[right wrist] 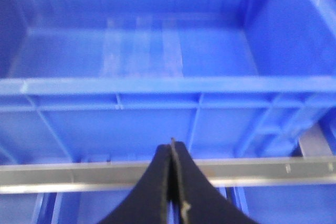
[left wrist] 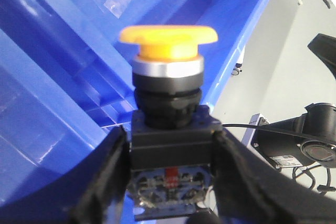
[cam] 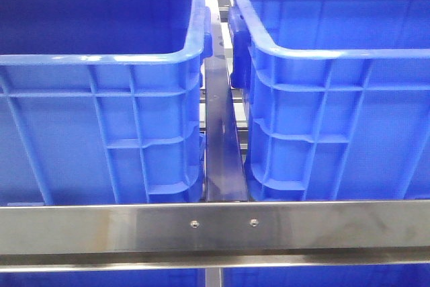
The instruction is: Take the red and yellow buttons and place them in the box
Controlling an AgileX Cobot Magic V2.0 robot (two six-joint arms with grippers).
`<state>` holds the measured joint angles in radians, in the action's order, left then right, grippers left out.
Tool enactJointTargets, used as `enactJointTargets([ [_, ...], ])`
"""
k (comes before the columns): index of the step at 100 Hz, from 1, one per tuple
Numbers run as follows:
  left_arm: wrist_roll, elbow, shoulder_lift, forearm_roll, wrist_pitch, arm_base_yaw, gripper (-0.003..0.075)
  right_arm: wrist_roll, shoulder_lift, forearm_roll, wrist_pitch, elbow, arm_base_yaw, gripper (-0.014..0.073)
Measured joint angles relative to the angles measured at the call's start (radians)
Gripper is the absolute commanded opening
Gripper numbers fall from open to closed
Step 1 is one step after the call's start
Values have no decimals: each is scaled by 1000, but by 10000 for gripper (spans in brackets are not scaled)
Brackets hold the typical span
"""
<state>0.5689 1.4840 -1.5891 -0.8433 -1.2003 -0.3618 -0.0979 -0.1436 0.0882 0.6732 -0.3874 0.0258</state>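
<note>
The left gripper has its black padded fingers closed on the square black body of the orange-yellow mushroom-capped push button, which stands upright between them with its silver collar and flat cap clear above the pads, the grip looking centred and firm. In the left wrist view a ribbed wall of a large deep blue plastic crate fills the ground behind the button from about nine to twelve o'clock, so the button seems to be near a crate, though whether it is already over the opening cannot be told. The sound way to finish is to carry it well inside the rolled rim, lower it toward the floor, and only then part the fingers. The right gripper has its black jaws pressed together on nothing, facing the blue crate beyond a steel rail. No dark red button shows anywhere.
</note>
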Motion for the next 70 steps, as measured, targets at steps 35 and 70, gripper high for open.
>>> enactJointTargets([
  [35, 0, 0, 0, 0, 0, 0, 168, 0, -301, -24, 180, -205, 0, 654],
  [70, 0, 0, 0, 0, 0, 0, 168, 24, -467, -245, 218, -319, 0, 645],
])
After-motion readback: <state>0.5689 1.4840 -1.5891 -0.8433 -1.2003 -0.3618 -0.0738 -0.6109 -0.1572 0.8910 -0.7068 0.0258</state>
